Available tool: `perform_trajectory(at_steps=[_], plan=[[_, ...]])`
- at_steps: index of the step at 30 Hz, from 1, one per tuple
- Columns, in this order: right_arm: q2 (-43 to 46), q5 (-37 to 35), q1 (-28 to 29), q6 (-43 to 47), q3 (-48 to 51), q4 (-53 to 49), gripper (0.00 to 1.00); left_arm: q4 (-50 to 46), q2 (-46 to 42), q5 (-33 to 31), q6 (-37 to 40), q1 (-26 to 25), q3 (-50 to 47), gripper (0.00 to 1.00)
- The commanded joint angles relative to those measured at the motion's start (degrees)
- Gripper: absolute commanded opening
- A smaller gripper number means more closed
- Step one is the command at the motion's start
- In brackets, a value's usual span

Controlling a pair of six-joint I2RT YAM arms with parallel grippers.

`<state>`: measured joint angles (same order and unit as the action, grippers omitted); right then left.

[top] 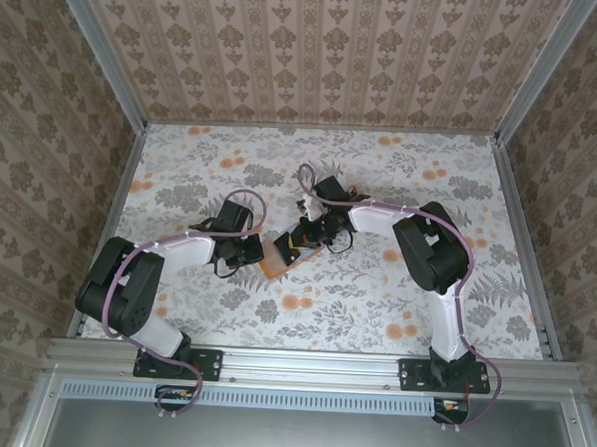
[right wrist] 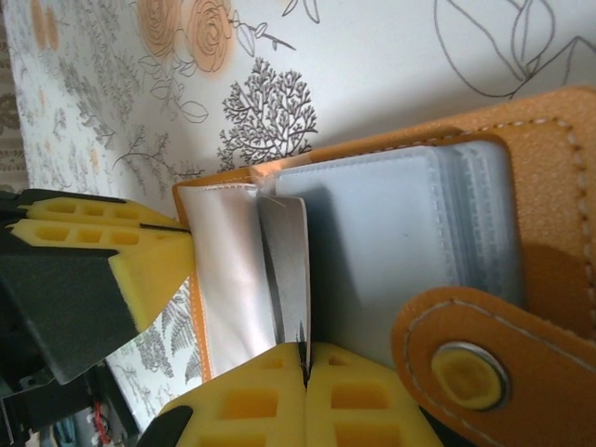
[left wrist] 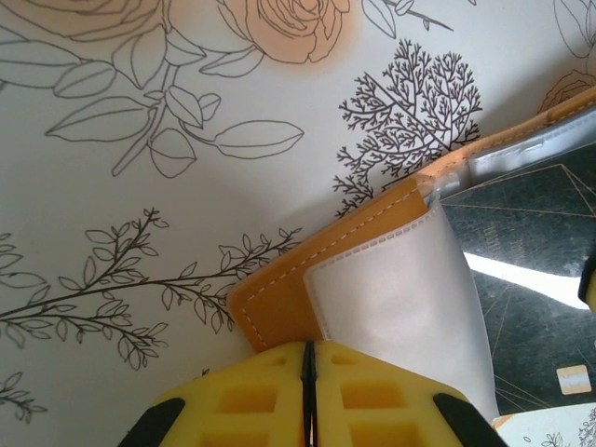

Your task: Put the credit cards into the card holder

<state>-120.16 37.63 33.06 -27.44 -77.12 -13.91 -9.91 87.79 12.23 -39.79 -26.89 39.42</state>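
The left tool was closed, pinching the near edge of the open card holder where a white sleeve ran in under its pads. The right tool was closed as well, nipping the edge of a thin card. The card stood just ahead of its tips, between that white sleeve and a stack of clear sleeves. Whether the card had entered a pocket could not be told.

The likeliest trouble was the card's leading edge catching a sleeve's lip, or sliding between two sleeves rather than into one. A push would then buckle the soft plastic or bow the card. The hold looked shallow, so the card could twist or slip free. If the left tool lost the edge, the holder would probably skate across the bench.

The snap strap lay right beside the right tool's tips and could foul them. The left tool sat close opposite, leaving little room between the two.
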Motion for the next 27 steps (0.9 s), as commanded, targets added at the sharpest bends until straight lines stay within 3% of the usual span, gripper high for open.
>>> perform_trajectory(at_steps=[1,14,27], plan=[[-1.6,-6.8,3.3,0.0,-0.9,-3.4,0.02,-4.0,2.2,-2.2,1.3,0.4,-1.0,0.10],[-0.7,-13.7,4.3,0.8,2.9,-4.6,0.02,-13.1,-7.5,-3.7,0.8,-0.1,5.7,0.25],[4.1,-13.2,4.3,-2.6,7.1,0.3,0.03,-9.7,2.2,-4.5,-0.8,-1.6,3.1,0.26]])
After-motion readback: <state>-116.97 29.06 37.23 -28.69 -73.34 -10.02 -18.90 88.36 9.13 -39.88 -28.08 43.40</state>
